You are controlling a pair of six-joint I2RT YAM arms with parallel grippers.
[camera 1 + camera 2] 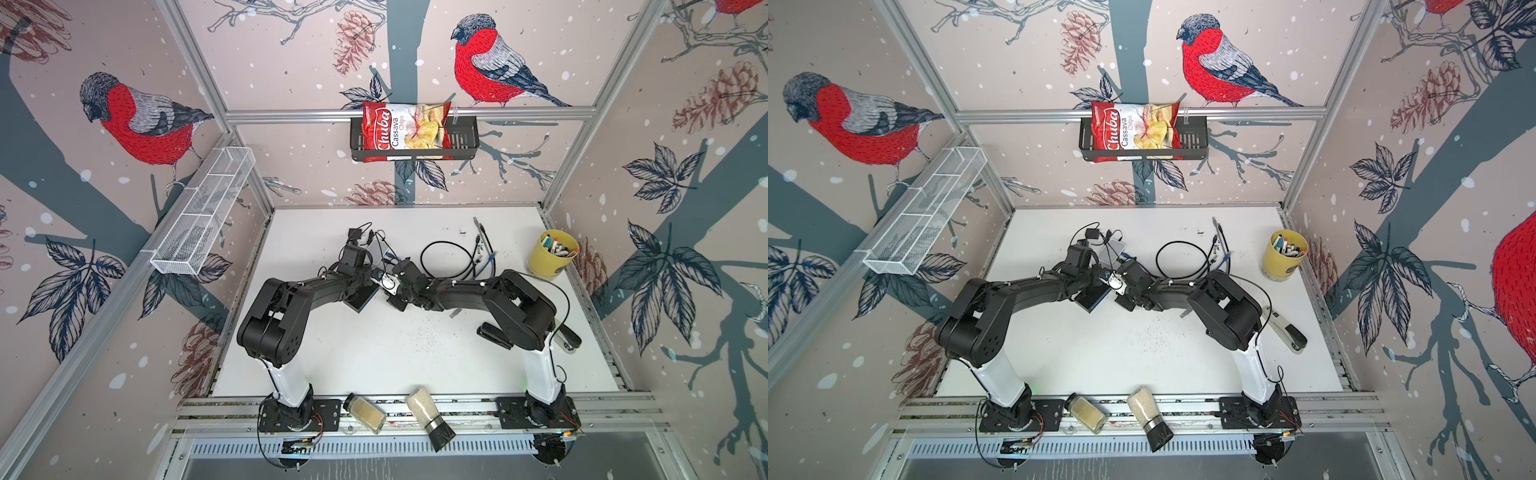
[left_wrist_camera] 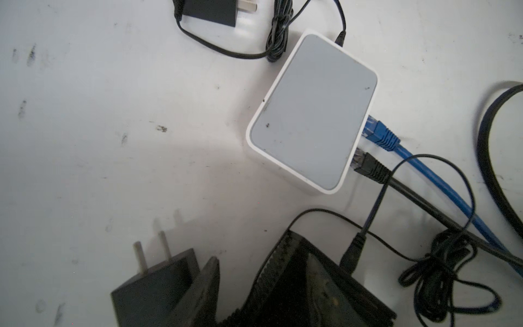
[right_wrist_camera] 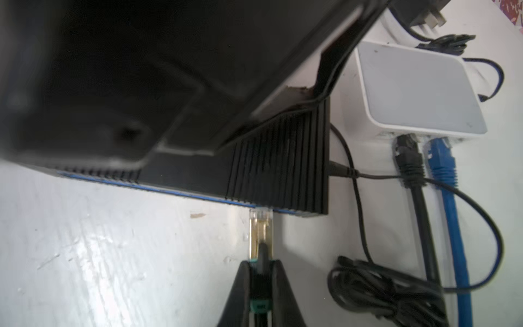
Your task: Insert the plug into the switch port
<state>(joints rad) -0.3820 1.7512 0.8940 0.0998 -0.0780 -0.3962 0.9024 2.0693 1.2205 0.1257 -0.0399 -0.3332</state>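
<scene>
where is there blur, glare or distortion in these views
right wrist view: the black bulk by the switch is badly out of focus, the plug sharper, glare streaks the table; left wrist view: crisp on the white box, a soft shadow beside it; both top views: wide-angle lens makes the frame posts splay outward.

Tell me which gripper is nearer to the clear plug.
Right. The right gripper pinches the plug by its rear end. The left gripper grips the black switch, beyond the plug's tip, which sits at the switch's blue edge.
</scene>
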